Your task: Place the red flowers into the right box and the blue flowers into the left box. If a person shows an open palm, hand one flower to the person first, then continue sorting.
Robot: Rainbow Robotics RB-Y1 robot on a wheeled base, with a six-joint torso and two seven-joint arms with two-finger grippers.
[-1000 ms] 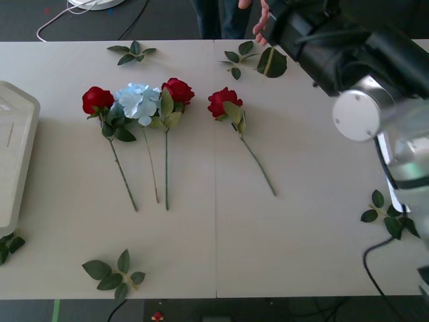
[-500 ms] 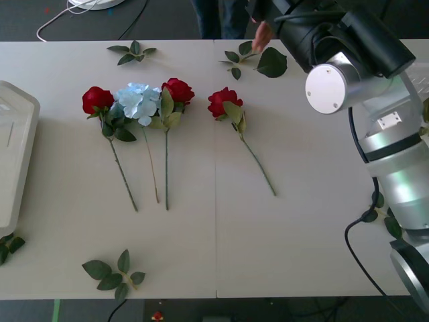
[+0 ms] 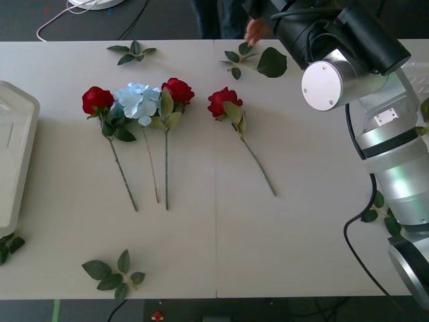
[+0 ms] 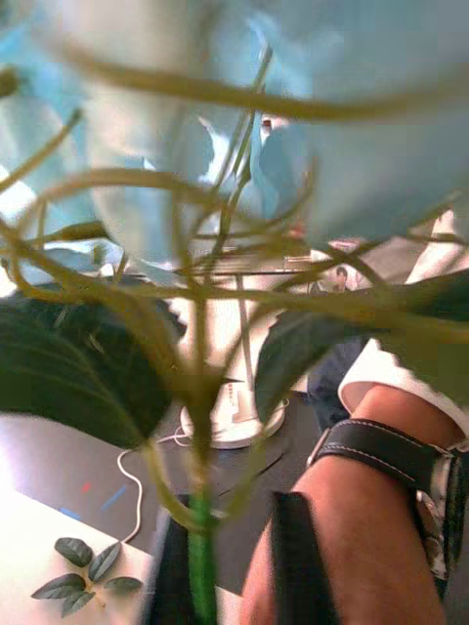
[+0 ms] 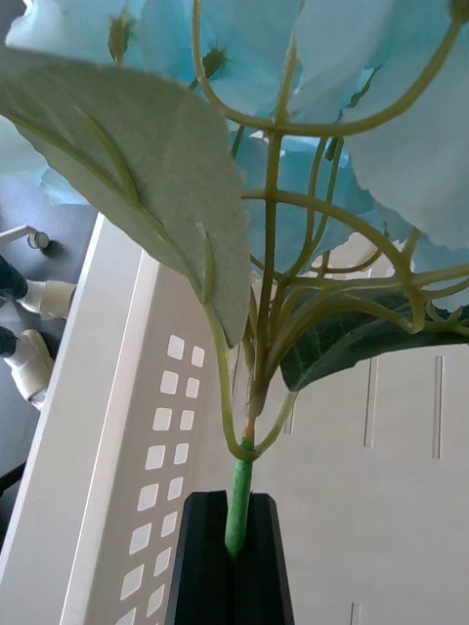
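Right arm is reaching across to the far edge of the tabletop (image 3: 301, 221), next to a person's hand (image 3: 255, 30). In the right wrist view the right pincer (image 4: 227, 518) is pointing up with the green stem of the right-held blue flower (image 4: 147, 146) rising out of it. Can't tell whether it is clamping or letting go. A person's forearm with a dark watch strap (image 4: 381, 454) is sitting just beside that pincer.

Left pincer (image 5: 234, 508) is closing tight on the stem of the left-held blue flower (image 5: 322, 59), holding it upright. A white perforated panel (image 5: 147, 410) is sitting close behind it.

Flowers lying on the tabletop, heads toward the far side:
- first red rose (image 3: 97, 99), leftmost
- tabletop blue flower (image 3: 137, 100), touching that rose and the next one
- second red rose (image 3: 177, 89), just beside the blue one
- third red rose (image 3: 223, 100), lying apart to the right, stem slanting toward the robot's right

Left box (image 3: 17, 134) is sitting at the left edge of the tabletop, well apart from the flower row. Loose leaf sprigs (image 3: 114, 272) are lying scattered around the tabletop edges.
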